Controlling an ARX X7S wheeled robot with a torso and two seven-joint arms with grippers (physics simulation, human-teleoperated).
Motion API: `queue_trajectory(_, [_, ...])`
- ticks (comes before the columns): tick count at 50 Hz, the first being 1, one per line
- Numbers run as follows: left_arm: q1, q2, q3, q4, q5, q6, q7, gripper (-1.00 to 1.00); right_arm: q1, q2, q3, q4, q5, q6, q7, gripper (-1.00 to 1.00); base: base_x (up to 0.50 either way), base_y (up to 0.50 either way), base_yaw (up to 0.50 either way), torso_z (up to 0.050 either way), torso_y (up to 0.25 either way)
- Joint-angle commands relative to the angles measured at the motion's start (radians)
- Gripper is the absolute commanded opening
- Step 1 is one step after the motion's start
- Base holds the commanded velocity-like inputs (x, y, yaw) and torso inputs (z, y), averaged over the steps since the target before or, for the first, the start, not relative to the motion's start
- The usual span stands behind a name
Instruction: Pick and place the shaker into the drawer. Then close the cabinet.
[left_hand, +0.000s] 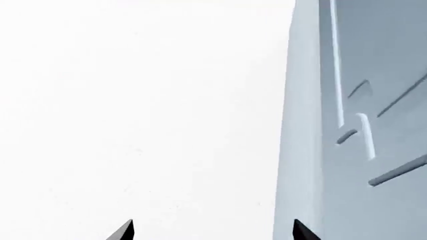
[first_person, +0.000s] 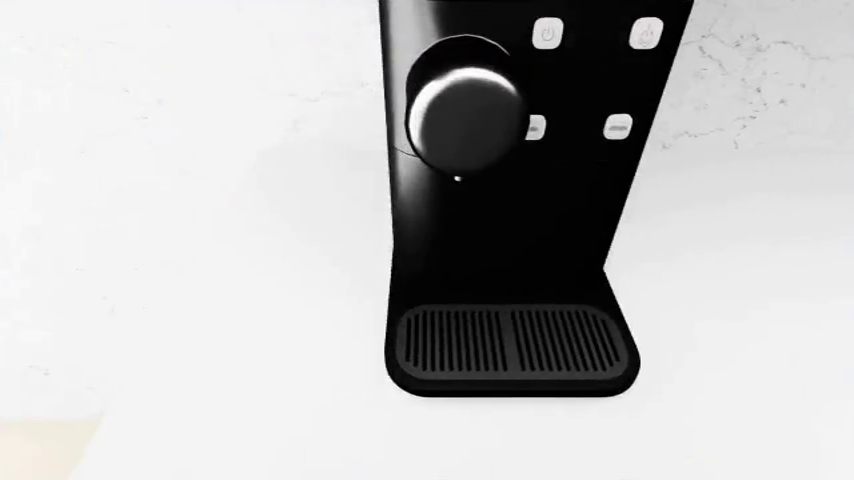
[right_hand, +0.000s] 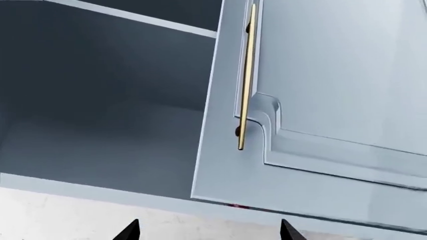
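Left gripper (left_hand: 213, 231): two dark fingertips seen well apart, jaws released, nothing held or touched; a white surface and a pale blue-grey panelled cabinet side (left_hand: 363, 125) lie ahead of it.

Coffee machine (first_person: 514, 200): black, upright on a white marbled counter (first_person: 187, 250), drip tray (first_person: 511, 342) at its foot.

Right gripper (right_hand: 208, 231): fingertips well apart, jaws released, empty. Beyond it an open cabinet (right_hand: 100, 100) with a dark interior is seen, its door (right_hand: 320, 100) bearing a brass handle (right_hand: 247, 75).

Shaker: seen in no view; its place relative to the jaws cannot be told.
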Motion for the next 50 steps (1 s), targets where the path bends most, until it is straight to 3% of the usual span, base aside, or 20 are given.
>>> queue_trajectory(1, [-1.218, 0.581, 0.365, -0.164, 0.336, -0.564, 0.103, 1.00, -0.053, 0.035, 0.013, 0.004, 0.038, -0.029, 0.034, 1.00, 0.00, 0.00, 0.00, 0.000, 0.000])
queue_trajectory(2, [-1.368, 0.589, 0.365, -0.163, 0.339, -0.559, 0.107, 1.00, -0.058, 0.037, 0.016, 0.003, 0.039, -0.032, 0.034, 1.00, 0.00, 0.00, 0.00, 0.000, 0.000])
queue_trajectory(3, [-1.389, 0.596, 0.366, -0.163, 0.347, -0.555, 0.114, 1.00, -0.061, 0.039, 0.019, 0.002, 0.040, -0.034, 0.035, 1.00, 0.00, 0.00, 0.00, 0.000, 0.000])
queue_trajectory(7, [-1.389, 0.649, 0.371, -0.178, 0.463, -0.567, 0.198, 1.00, -0.078, 0.047, 0.032, -0.005, 0.042, -0.044, 0.039, 1.00, 0.00, 0.00, 0.00, 0.019, 0.000])
queue_trajectory(14, [-1.389, 0.820, 0.374, -0.358, 0.742, -0.540, 0.414, 1.00, -0.080, 0.049, 0.009, 0.004, 0.057, -0.053, 0.060, 1.00, 0.00, 0.00, 0.00, 0.001, 0.000])
queue_trajectory(20, [-1.389, 0.986, 0.390, -0.463, 1.098, -0.482, 0.709, 1.00, -0.098, 0.058, 0.015, -0.006, 0.076, -0.074, 0.081, 1.00, 0.00, 0.00, 0.00, 0.000, 0.000])
queue_trajectory(25, [-1.389, 1.074, 0.408, -0.650, 1.384, -0.380, 0.875, 1.00, -0.119, 0.066, 0.022, -0.012, 0.089, -0.089, 0.094, 1.00, 0.00, 0.00, 0.00, 0.000, 0.000])
queue_trajectory(31, [-1.389, 1.083, 0.484, -1.104, 1.548, -0.051, 0.839, 1.00, -0.112, 0.067, 0.002, -0.012, 0.115, -0.104, 0.115, 1.00, 0.00, 0.00, 0.00, 0.000, 0.000])
queue_trajectory(35, [-1.389, 1.083, 0.551, -1.318, 1.572, 0.095, 0.765, 1.00, -0.101, 0.074, -0.015, -0.012, 0.139, -0.113, 0.132, 1.00, 0.00, 0.00, 0.00, 0.000, 0.000])
queue_trajectory(42, [-1.389, 1.083, 0.618, -1.362, 1.480, 0.123, 0.730, 1.00, -0.122, 0.103, 0.003, -0.026, 0.166, -0.129, 0.142, 1.00, 0.00, 0.00, 0.00, 0.001, 0.000])
queue_trajectory(50, [-1.389, 1.083, 0.535, -1.407, 1.557, 0.148, 0.731, 1.00, -0.137, 0.089, 0.004, -0.032, 0.146, -0.136, 0.133, 1.00, 0.00, 0.00, 0.00, 0.000, 0.000])
